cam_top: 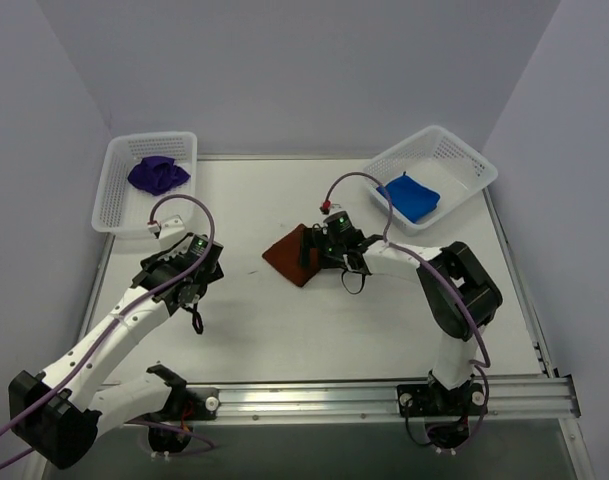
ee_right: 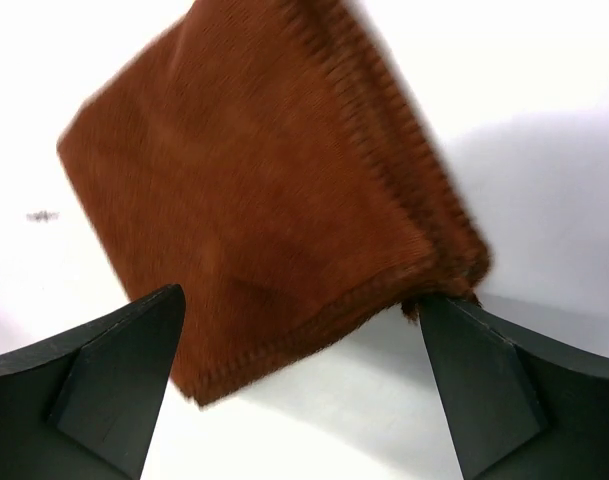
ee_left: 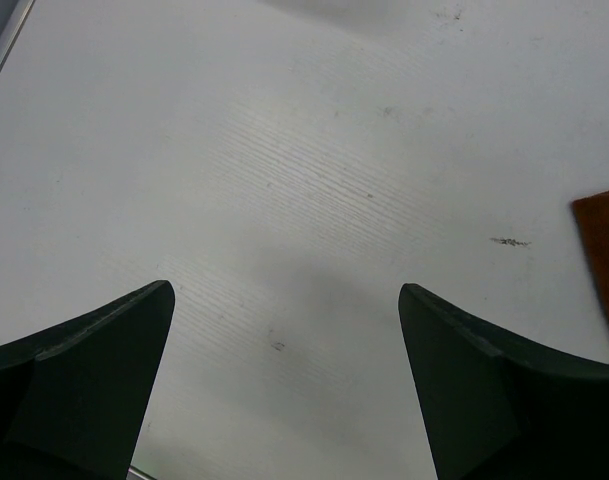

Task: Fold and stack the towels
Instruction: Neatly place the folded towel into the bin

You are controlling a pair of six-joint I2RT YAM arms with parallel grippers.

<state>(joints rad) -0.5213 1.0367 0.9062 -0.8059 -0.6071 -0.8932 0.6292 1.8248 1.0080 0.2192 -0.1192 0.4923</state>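
Top cam high at near edge, looks down on whole table (cam_top: 284,330). Wrist cams v. close, face down past own fingers (ee_left: 74,390); all 3 share brown towel (ee_right: 254,200).

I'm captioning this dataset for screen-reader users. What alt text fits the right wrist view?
A folded rust-brown towel lies on the white table, slightly blurred, filling most of the view. The right gripper is open, its two dark fingers rising from the bottom corners on either side of the towel's near edge.
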